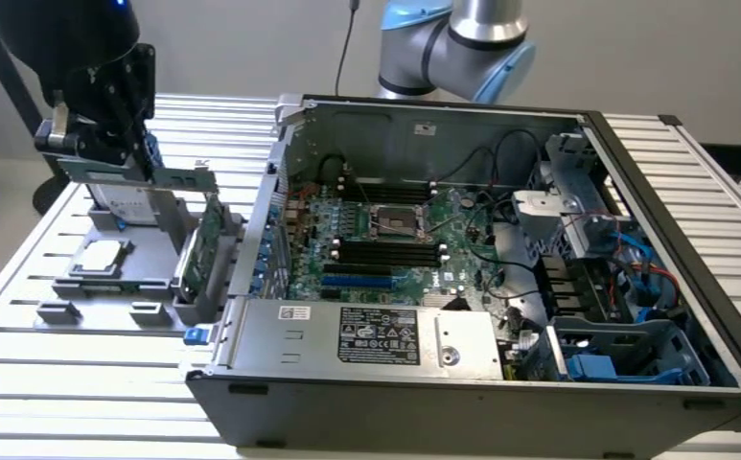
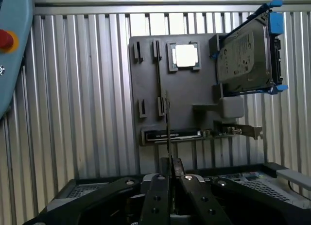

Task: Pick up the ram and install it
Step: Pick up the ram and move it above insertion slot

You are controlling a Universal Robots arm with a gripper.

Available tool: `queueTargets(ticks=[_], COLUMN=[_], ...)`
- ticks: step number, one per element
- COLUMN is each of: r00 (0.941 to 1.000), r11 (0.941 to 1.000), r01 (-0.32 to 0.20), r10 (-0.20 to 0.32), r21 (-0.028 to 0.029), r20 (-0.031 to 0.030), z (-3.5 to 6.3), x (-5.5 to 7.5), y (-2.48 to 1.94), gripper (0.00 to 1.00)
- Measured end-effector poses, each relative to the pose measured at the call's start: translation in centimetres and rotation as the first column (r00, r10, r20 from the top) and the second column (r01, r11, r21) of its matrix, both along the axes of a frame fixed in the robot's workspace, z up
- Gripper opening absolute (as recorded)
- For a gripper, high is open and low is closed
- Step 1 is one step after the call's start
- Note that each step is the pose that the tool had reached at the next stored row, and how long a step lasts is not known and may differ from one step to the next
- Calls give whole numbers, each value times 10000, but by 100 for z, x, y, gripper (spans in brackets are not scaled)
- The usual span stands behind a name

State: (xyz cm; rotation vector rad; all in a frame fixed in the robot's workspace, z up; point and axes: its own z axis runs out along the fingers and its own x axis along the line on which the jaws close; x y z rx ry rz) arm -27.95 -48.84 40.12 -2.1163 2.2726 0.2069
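Jaws: nearly closed, gripping the ram (image 2: 167,123). The gripper (image 2: 170,162) clamps the thin board by one edge, one finger on each face. In the wrist view the ram is edge-on, a narrow dark line running straight out from between the fingertips.

Arm pose: the arm (image 1: 453,43) rises behind the computer case (image 1: 473,393), and its shoulder and elbow joints show above the rear wall. The wrist reaches across to the exterior view's left, and the black gripper (image 1: 89,146) points down over the holder plate (image 1: 57,287).

Ram position: directly above the holder plate, in line with the plate's narrow slot posts. Its lower edge is clear of the plate.

Parts on the holder plate:
- Hard drive (image 1: 121,203) with blue rails, standing tilted at one end of the plate (image 2: 146,79); wrist view reference (image 2: 245,55).
- Processor (image 1: 102,255), lying flat in its recess; wrist view reference (image 2: 185,55).
- Expansion card (image 1: 201,244) with a metal bracket, standing on edge along the side of the plate nearest the case; wrist view reference (image 2: 194,134).

Computer case: open, just beside the holder plate on the exterior view's right. The motherboard (image 1: 383,225) is exposed, with black memory slots (image 1: 389,252) near its centre.

Both the plate and the case rest on the slatted bench (image 1: 63,402).
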Motion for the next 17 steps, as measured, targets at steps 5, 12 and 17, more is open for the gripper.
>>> queueTargets(ticks=[5, 12, 17], r00=[10000, 10000, 10000], r11=[9999, 9992, 9986], r01=[-9, -27, -44], r10=[9, 27, 44], r21=[158, 387, 528], r20=[-5, -7, -7], z=[44, 70, 75], x=[223, 542, 773], y=[0, 0, 0], gripper=[13, 13, 13])
